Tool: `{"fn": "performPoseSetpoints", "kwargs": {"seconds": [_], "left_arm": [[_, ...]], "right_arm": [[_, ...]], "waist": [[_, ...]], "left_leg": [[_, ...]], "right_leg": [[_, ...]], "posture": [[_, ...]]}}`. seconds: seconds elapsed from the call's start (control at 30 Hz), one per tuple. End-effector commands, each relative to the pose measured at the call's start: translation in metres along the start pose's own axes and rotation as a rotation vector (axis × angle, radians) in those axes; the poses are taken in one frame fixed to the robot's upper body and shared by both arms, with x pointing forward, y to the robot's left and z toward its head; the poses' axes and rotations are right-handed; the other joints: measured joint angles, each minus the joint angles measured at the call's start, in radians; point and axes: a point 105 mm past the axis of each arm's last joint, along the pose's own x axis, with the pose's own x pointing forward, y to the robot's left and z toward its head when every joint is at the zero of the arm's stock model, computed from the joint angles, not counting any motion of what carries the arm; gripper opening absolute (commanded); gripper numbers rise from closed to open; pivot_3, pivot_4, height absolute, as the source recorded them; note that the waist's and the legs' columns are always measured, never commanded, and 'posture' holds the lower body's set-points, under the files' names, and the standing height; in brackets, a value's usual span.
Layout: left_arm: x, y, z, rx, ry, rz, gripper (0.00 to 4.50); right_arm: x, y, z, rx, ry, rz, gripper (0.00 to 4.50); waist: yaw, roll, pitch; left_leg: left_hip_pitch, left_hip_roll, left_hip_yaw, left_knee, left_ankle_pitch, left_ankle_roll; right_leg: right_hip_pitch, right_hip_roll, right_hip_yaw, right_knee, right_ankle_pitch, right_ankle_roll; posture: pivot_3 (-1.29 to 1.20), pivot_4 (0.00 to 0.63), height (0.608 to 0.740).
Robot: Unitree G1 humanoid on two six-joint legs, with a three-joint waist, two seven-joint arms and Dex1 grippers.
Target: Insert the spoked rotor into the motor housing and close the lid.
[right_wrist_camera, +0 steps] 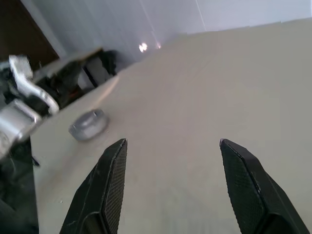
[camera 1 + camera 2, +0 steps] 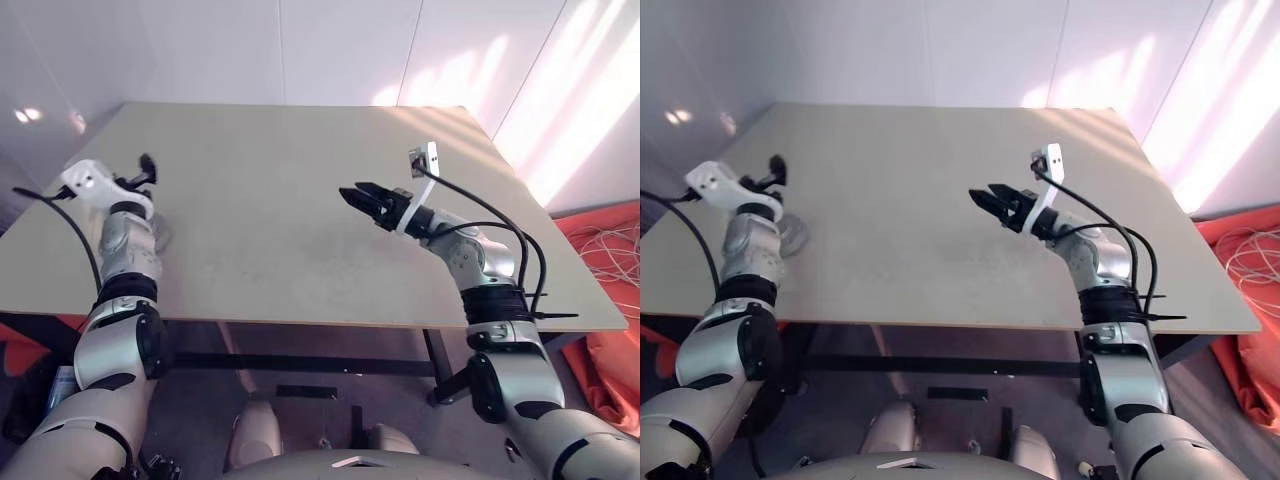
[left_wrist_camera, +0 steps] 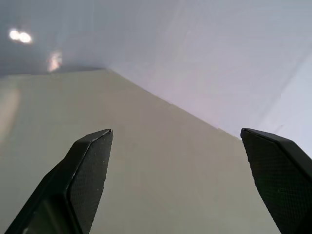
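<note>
A round grey metal puck, the motor housing (image 1: 88, 125), lies on the table near its left edge, partly hidden behind my left forearm (image 2: 160, 232). Its top looks plain grey; I cannot tell whether the lid sits on it. The spoked rotor is out of view. My left gripper (image 2: 148, 168) hangs above the table just beyond the housing, pointing away from me, with its fingers wide apart (image 3: 176, 130) and nothing between them. My right gripper (image 2: 352, 195) hovers over the table's middle, pointing left toward the housing, open and empty (image 1: 173, 141).
The beige table (image 2: 280, 120) is bare between the two grippers and toward the white wall behind. Orange fabric with loose white cables (image 2: 610, 250) lies on the floor off the table's right edge.
</note>
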Motion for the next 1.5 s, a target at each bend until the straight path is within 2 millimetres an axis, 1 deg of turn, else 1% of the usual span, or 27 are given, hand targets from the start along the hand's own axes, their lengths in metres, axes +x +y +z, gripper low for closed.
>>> {"fn": "performPoseSetpoints", "kwargs": {"seconds": [0.03,0.07,0.1,0.17,0.2,0.27,0.3,0.37,0.43,0.53,0.63,0.7,0.87,0.97,1.07,1.1,1.13,1.2,1.5], "left_arm": [[-0.004,-0.064,-0.008,0.054,0.073,-0.369,4.46],[-0.013,-0.082,-0.017,0.076,0.118,-0.489,4.46],[-0.022,-0.095,-0.025,0.1,0.154,-0.582,4.46],[-0.04,-0.115,-0.039,0.147,0.225,-0.732,4.46],[-0.047,-0.121,-0.045,0.176,0.253,-0.785,4.46],[-0.063,-0.134,-0.064,0.245,0.326,-0.882,4.46],[-0.073,-0.139,-0.078,0.286,0.364,-0.928,4.46],[-0.086,-0.148,-0.095,0.307,0.408,-0.989,4.46],[-0.095,-0.157,-0.103,0.298,0.427,-1.032,4.46],[-0.109,-0.17,-0.111,0.274,0.448,-1.087,4.46],[-0.117,-0.175,-0.115,0.267,0.457,-1.112,4.46],[-0.117,-0.175,-0.113,0.265,0.451,-1.109,4.46],[-0.117,-0.173,-0.107,0.289,0.435,-1.102,4.46],[-0.122,-0.174,-0.107,0.279,0.438,-1.117,4.46],[-0.124,-0.178,-0.104,0.248,0.426,-1.132,4.5],[-0.123,-0.178,-0.103,0.252,0.419,-1.121,4.5],[-0.12,-0.177,-0.104,0.256,0.415,-1.102,4.5],[-0.116,-0.175,-0.104,0.259,0.416,-1.072,4.5],[-0.116,-0.176,-0.105,0.258,0.421,-1.065,4.5]], "right_arm": [[-0.007,0.01,0.001,-0.238,0.082,0.083,3.42],[-0.013,0.006,-0.008,-0.313,0.137,0.078,3.42],[-0.017,0.002,-0.014,-0.372,0.181,0.071,3.42],[-0.023,-0.007,-0.022,-0.466,0.233,0.045,3.42],[-0.025,-0.011,-0.021,-0.491,0.232,0.026,3.42],[-0.024,-0.021,-0.007,-0.515,0.15,-0.05,3.42],[-0.025,-0.026,0.003,-0.502,0.093,-0.092,3.42],[-0.028,-0.033,0.011,-0.49,0.048,-0.131,3.42],[-0.032,-0.038,0.009,-0.49,0.054,-0.15,3.42],[-0.04,-0.043,-0.004,-0.477,0.12,-0.148,3.42],[-0.048,-0.042,-0.018,-0.471,0.165,-0.125,3.42],[-0.054,-0.042,-0.021,-0.45,0.17,-0.124,3.42],[-0.063,-0.049,-0.014,-0.464,0.154,-0.16,3.42],[-0.063,-0.045,-0.009,-0.457,0.131,-0.123,3.42],[-0.062,-0.044,-0.005,-0.466,0.121,-0.115,3.97],[-0.062,-0.046,-0.003,-0.48,0.116,-0.134,4.3],[-0.061,-0.05,0.0,-0.486,0.105,-0.164,4.47],[-0.058,-0.052,0.002,-0.502,0.099,-0.184,4.47],[-0.052,-0.05,-0.001,-0.516,0.096,-0.179,4.47]], "waist": [[-0.001,0.0,0.0],[-0.002,0.0,0.0],[-0.003,0.0,0.0],[-0.013,0.0,0.001],[-0.017,-0.001,0.001],[-0.027,0.0,0.001],[-0.03,0.0,0.001],[-0.032,0.001,0.002],[-0.032,0.002,0.002],[-0.031,0.002,0.002],[-0.03,0.002,0.002],[-0.03,0.002,0.002],[-0.031,0.005,0.003],[-0.032,0.005,0.003],[-0.031,0.005,0.003],[-0.031,0.005,0.003],[-0.031,0.005,0.003],[-0.032,0.005,0.003],[-0.033,0.005,0.003]], "left_leg": [[-0.001,0.0,0.0,0.002,0.0,0.001],[-0.002,0.0,0.0,0.004,-0.001,0.002],[-0.003,0.0,0.0,0.007,-0.003,0.004],[-0.004,0.0,0.001,0.009,-0.004,0.007],[-0.004,0.0,0.001,0.009,-0.004,0.007],[-0.004,0.0,0.001,0.01,-0.004,0.007],[-0.004,0.0,0.001,0.01,-0.004,0.007],[-0.003,0.0,0.001,0.01,-0.004,0.007],[-0.003,0.0,0.002,0.01,-0.006,0.01],[-0.003,0.0,0.002,0.011,-0.007,0.011],[-0.004,0.0,0.002,0.011,-0.007,0.011],[-0.004,0.0,0.002,0.011,-0.007,0.012],[-0.003,0.0,0.002,0.013,-0.008,0.013],[-0.002,0.0,0.002,0.013,-0.008,0.013],[-0.002,0.0,0.002,0.013,-0.008,0.013],[-0.002,0.0,0.002,0.013,-0.008,0.013],[-0.002,0.0,0.002,0.013,-0.008,0.013],[-0.002,0.0,0.002,0.013,-0.008,0.014],[-0.003,0.0,0.002,0.014,-0.009,0.015]], "right_leg": [[0.0,0.0,0.0,0.0,-0.001,-0.002],[0.0,0.0,0.0,0.0,-0.001,-0.002],[0.0,0.0,0.0,0.001,-0.001,-0.002],[-0.001,-0.001,0.0,0.001,-0.001,-0.002],[-0.001,-0.001,0.0,0.001,-0.001,-0.002],[-0.001,0.0,0.0,0.001,-0.001,-0.002],[-0.001,0.0,0.0,0.002,-0.001,-0.003],[-0.001,0.0,0.0,0.002,0.0,-0.003],[-0.001,0.0,0.001,0.002,0.0,-0.003],[0.0,0.0,0.001,0.001,0.0,-0.003],[0.0,0.0,0.001,0.001,0.0,-0.003],[0.0,0.0,0.001,0.001,0.0,-0.003],[0.0,0.0,0.001,0.001,0.0,-0.003],[0.001,0.0,0.001,0.001,0.0,-0.003],[0.001,0.0,0.001,0.001,0.0,-0.003],[0.001,0.0,0.001,0.001,0.0,-0.003],[0.001,0.0,0.001,0.001,0.0,-0.003],[0.001,0.0,0.001,0.001,0.0,-0.003],[0.001,0.0,0.001,0.0,0.0,-0.003]], "posture": [[0.0,0.0,0.74],[0.0,0.0,0.74],[0.0,0.0,0.74],[0.0,0.0,0.74],[0.0,0.0,0.74],[0.0,0.0,0.74],[0.0,0.0,0.74],[0.0,0.0,0.74],[0.0,0.0,0.74],[0.0,0.0,0.74],[0.0,0.0,0.74],[0.0,0.0,0.74],[0.0,0.0,0.74],[0.0,0.0,0.74],[0.0,0.0,0.74],[0.0,0.0,0.74],[0.0,0.0,0.74],[0.0,0.0,0.74],[0.0,0.0,0.74]]}}
